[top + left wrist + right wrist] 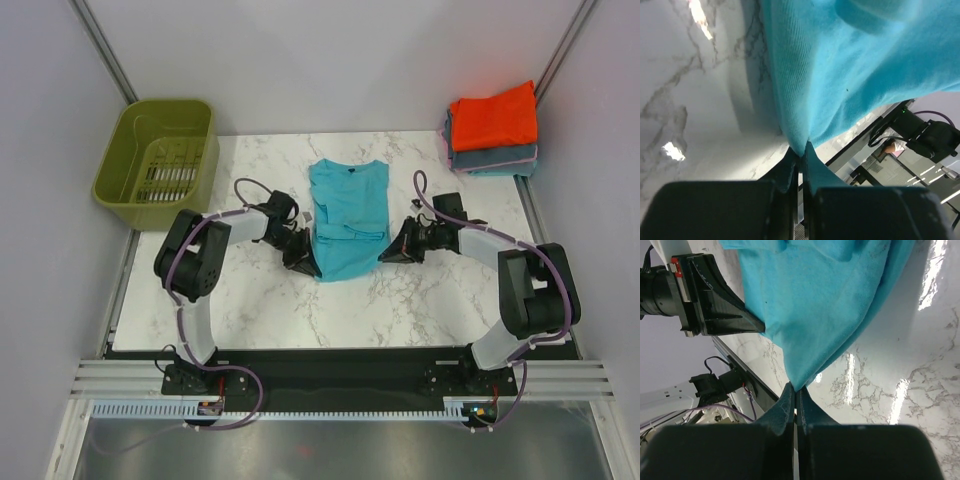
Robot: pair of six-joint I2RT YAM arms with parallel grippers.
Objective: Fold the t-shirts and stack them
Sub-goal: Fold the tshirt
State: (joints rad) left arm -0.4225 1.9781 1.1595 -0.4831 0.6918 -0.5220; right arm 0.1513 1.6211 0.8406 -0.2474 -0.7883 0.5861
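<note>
The tips of both end effectors are visible at the cloth's edges in the overhead view, and the wrist cameras also show the grips. The left end effector (pixel 802 156) is clamped shut on a pinched point of the teal t-shirt (pixel 348 215). The right end effector (pixel 794 390) is likewise closed on a narrow fold of the same cloth, which fans out from each pinch. Both wrist views cut the shirt off at their edges, so its outline cannot be read there. From above, the teal t-shirt lies near the middle of the marble surface (pixel 250 300), collar toward the far edge, its sides folded in to a narrow strip with no sleeve clearly showing. Its near part is rumpled with a crosswise crease and is gripped on its left and right edges close to the near end. At the far right corner an orange-red folded t-shirt (pixel 493 117) tops a grey-blue folded t-shirt (pixel 495 160); any layers below are too thin to tell apart. An olive-green basket (pixel 120 195) stands at the far left corner, overhanging the surface's left edge.
</note>
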